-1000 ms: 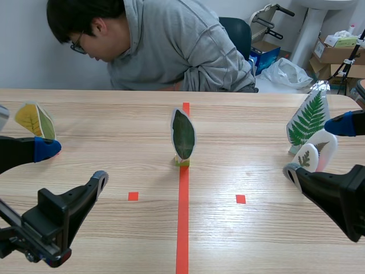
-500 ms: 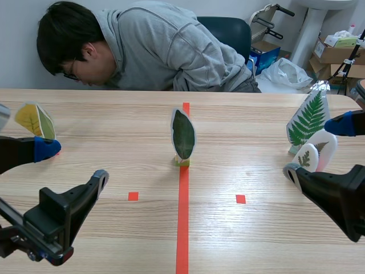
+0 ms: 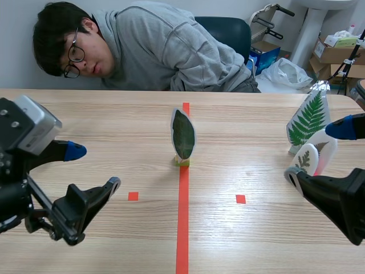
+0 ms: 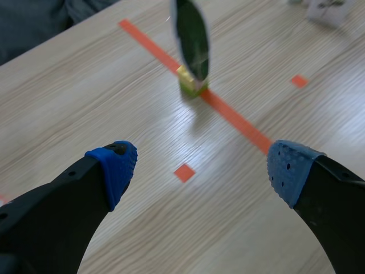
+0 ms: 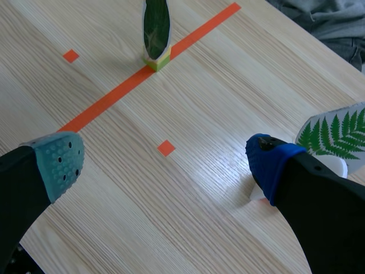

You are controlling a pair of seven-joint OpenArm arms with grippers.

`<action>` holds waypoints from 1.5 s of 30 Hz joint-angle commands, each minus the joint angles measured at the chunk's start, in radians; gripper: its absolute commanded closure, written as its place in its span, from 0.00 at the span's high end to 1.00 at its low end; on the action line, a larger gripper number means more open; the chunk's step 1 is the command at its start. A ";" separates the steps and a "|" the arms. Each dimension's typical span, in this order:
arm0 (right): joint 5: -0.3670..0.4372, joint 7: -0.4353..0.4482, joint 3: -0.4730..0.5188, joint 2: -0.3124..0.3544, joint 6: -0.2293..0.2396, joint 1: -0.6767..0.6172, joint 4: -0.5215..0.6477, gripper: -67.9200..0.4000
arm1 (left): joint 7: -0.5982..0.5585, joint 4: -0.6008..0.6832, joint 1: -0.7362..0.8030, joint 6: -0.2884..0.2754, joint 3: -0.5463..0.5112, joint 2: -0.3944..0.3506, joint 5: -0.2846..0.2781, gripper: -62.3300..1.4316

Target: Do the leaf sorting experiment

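Our left gripper (image 3: 93, 167) hangs open and empty, pointing at the dark leaf (image 3: 183, 136), which stands upright in its base on the middle tape line, well ahead of the fingers. Our right gripper (image 5: 162, 161) is open and empty too, close by the fern (image 3: 308, 120) and a small white card (image 3: 322, 145) at the table's right. We judge those two already sorted; the dark leaf is not yet grasped or carried to a side.
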 commanded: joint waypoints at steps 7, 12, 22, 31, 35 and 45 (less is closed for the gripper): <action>0.011 0.016 0.003 0.000 0.008 0.010 -0.005 0.85 | -0.050 -0.351 -0.360 -0.115 0.134 0.002 -0.006 0.80; 0.003 0.016 0.003 0.000 0.008 0.010 -0.005 0.85 | -0.073 -0.550 -0.563 -0.140 0.277 0.024 -0.001 0.80; 0.003 0.016 0.003 0.000 0.008 0.010 -0.005 0.85 | -0.100 -0.850 -0.813 -0.140 0.444 0.183 0.042 0.80; 0.003 0.015 0.003 0.000 0.008 0.010 -0.005 0.85 | -0.101 -0.945 -0.877 -0.113 0.468 0.316 0.045 0.80; 0.003 0.012 0.003 0.000 0.008 0.010 -0.005 0.85 | -0.104 -0.952 -0.877 -0.103 0.468 0.348 0.061 0.80; 0.003 0.012 0.003 0.000 0.008 0.010 -0.005 0.85 | -0.111 -0.952 -0.877 -0.087 0.468 0.359 0.070 0.65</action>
